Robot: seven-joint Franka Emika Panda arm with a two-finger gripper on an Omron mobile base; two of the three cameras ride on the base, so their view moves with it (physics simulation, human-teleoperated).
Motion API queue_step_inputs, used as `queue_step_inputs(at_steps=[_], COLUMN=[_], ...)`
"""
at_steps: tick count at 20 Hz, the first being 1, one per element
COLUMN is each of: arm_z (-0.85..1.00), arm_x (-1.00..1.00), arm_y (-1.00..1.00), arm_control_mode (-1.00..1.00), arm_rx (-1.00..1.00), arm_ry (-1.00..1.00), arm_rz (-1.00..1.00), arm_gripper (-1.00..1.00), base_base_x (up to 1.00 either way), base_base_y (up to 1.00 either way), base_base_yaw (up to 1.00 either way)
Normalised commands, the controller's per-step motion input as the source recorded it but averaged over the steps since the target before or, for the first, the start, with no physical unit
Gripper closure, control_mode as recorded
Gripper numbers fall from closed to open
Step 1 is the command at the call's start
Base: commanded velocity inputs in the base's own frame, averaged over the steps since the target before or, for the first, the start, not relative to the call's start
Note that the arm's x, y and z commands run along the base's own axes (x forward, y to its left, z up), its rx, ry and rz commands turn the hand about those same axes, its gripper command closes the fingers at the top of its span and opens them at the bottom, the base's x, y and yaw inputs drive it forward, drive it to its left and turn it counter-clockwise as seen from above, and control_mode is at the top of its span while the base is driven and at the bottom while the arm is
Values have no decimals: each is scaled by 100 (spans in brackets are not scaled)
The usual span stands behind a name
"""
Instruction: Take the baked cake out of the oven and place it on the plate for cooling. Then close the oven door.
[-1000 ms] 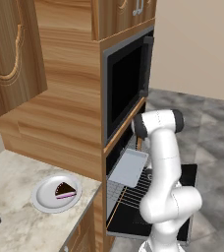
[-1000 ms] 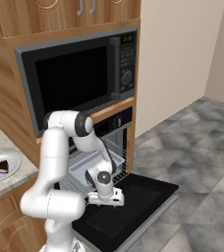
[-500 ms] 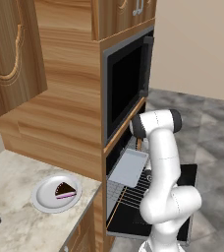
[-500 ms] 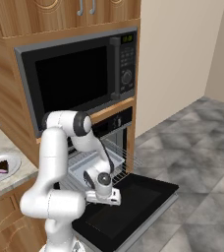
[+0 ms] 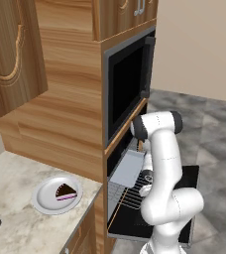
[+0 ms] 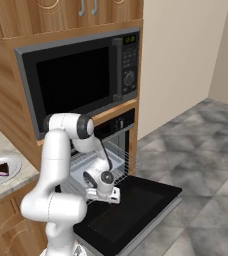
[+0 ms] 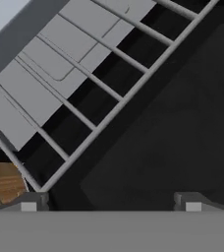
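Already plated, the baked cake [image 5: 65,191] sits beside the open oven door [image 6: 131,205].

The scene is lit evenly and fairly brightly, with no single light source to be made out. Soft shading is seen on the white arm [image 6: 56,165], and only faint shadow is cast on the grey floor [image 6: 196,165]. No glare is shown on the black oven door [image 6: 131,205], which is rendered flat and matte. All three views are slightly soft and blocky, with coarse textures. In the hand view the wire rack [image 7: 84,88] is blurred at its edges. No edge distortion is noticed.
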Motion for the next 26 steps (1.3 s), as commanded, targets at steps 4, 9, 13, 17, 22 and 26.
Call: queue_step_inputs(at_steps=[4,9,13,17,22,26], arm_z=[-31,-23,-17,-16,-9,16], arm_x=[40,39,46,45,26,-28], arm_y=[23,35,51,53,34,0], arm_control_mode=[-100,-100,-100,-100,-100,-100], arm_rx=[1,1,1,0,0,0], arm_ry=[4,4,3,2,1,0], arm_rz=[0,0,0,0,0,0], arm_gripper=[-100,-100,-100,-100,-100,-100], base_base_x=[0,0,0,0,0,0], base_base_y=[0,0,0,0,0,0], base_base_yaw=[0,0,0,0,0,0])
